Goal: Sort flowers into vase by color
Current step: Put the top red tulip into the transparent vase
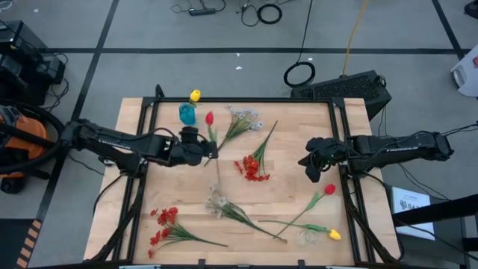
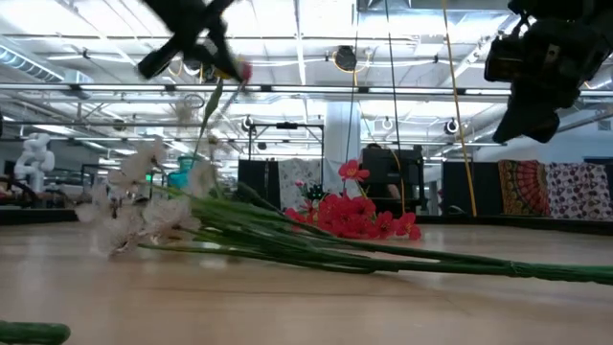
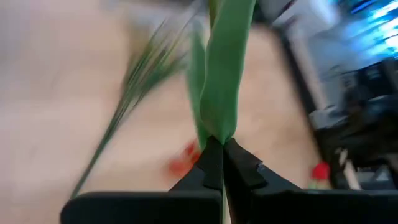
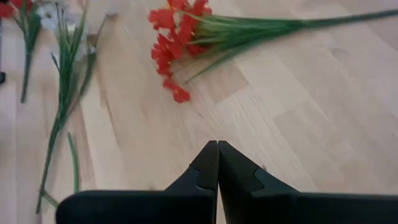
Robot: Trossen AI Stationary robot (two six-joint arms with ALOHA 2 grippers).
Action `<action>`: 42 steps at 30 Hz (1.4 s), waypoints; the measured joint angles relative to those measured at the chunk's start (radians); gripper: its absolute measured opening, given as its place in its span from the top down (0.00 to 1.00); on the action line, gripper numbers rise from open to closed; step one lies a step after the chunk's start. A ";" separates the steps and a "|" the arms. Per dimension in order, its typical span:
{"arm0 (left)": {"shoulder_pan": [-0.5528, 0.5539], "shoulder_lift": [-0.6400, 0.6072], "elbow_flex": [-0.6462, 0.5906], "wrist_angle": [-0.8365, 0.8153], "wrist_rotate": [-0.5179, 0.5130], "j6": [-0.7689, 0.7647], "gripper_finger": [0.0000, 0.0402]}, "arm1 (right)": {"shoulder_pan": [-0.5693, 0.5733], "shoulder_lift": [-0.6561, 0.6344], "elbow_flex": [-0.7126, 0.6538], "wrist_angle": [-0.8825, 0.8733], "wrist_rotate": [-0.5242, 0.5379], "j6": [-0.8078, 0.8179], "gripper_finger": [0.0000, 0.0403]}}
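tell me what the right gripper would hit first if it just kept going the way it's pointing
Probably the red clustered spray mid-table. The shut right gripper points across bare wood toward those blooms, with nothing nearer in line. It hangs above the table, so it might pass over them instead.

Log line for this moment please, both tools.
left tool: shut on red tulip stem, near vase | right tool: shut, empty, waiting at right edge | yellow tulip in vase

even bright overhead light, soft shadows, ceiling lamp glare in low view, left wrist view heavily motion-blurred, right wrist view sharp
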 joint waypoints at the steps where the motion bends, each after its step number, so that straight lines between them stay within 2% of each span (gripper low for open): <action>1: -0.010 0.005 0.025 0.013 -0.042 0.076 1.00 | 0.000 0.000 0.000 0.002 0.000 0.000 1.00; 4: -0.027 0.025 0.096 0.147 -0.106 0.365 1.00 | 0.000 0.000 0.000 0.004 0.000 0.000 1.00; 7: -0.041 0.052 0.134 0.360 -0.112 0.677 1.00 | 0.000 0.000 0.000 0.005 0.000 -0.008 1.00; 9: -0.052 0.084 0.147 0.519 -0.091 0.869 1.00 | 0.000 -0.001 0.000 0.007 0.000 -0.009 1.00; 11: -0.058 0.125 0.164 0.672 -0.023 0.984 1.00 | 0.000 0.000 0.000 0.011 0.000 -0.010 1.00; 14: -0.061 0.208 0.190 0.832 0.079 1.046 1.00 | 0.000 0.000 0.000 0.012 0.000 -0.006 1.00; 19: -0.059 0.384 0.280 0.970 0.247 1.088 1.00 | 0.000 0.000 0.000 0.011 0.000 -0.007 1.00; 22: -0.059 0.480 0.356 1.060 0.351 1.096 1.00 | 0.000 0.000 0.000 0.011 0.000 -0.011 1.00; 30: -0.087 0.714 0.589 1.201 0.534 1.195 1.00 | 0.000 0.000 0.000 0.011 0.000 -0.024 1.00; 36: -0.121 0.865 0.782 1.192 0.605 1.221 1.00 | 0.000 0.000 0.000 0.010 0.000 -0.037 1.00; 42: -0.141 0.981 0.915 1.189 0.607 1.227 1.00 | 0.000 0.000 0.000 0.004 0.000 -0.032 1.00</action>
